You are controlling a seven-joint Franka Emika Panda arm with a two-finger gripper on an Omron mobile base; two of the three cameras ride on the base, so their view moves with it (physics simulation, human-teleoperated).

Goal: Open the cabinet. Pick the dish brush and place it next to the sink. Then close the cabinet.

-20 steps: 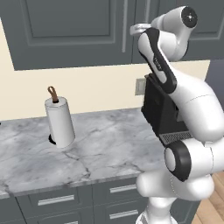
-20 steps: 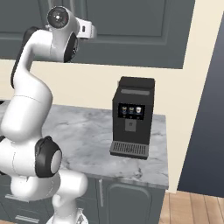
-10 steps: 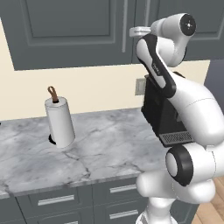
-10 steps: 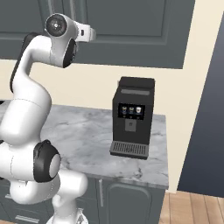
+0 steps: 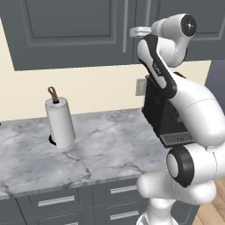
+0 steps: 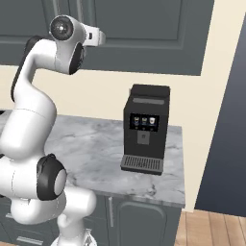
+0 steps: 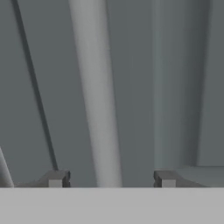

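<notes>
Seen from the hand camera, the gripper (image 7: 109, 179) has its two dark tips spread apart, one on each side of the silver bar handle (image 7: 97, 92), with a gap between each tip and the bar; nothing is clamped. That handle runs up the door of the cabinet (image 5: 79, 30), which is closed. Below the cabinet, the marble counter (image 5: 105, 149) carries a white paper-towel roll (image 5: 59, 121) under its left door and a black coffee machine (image 6: 144, 129) under its right door. The doors hide the shelf, so I cannot tell where the dish brush sits.
</notes>
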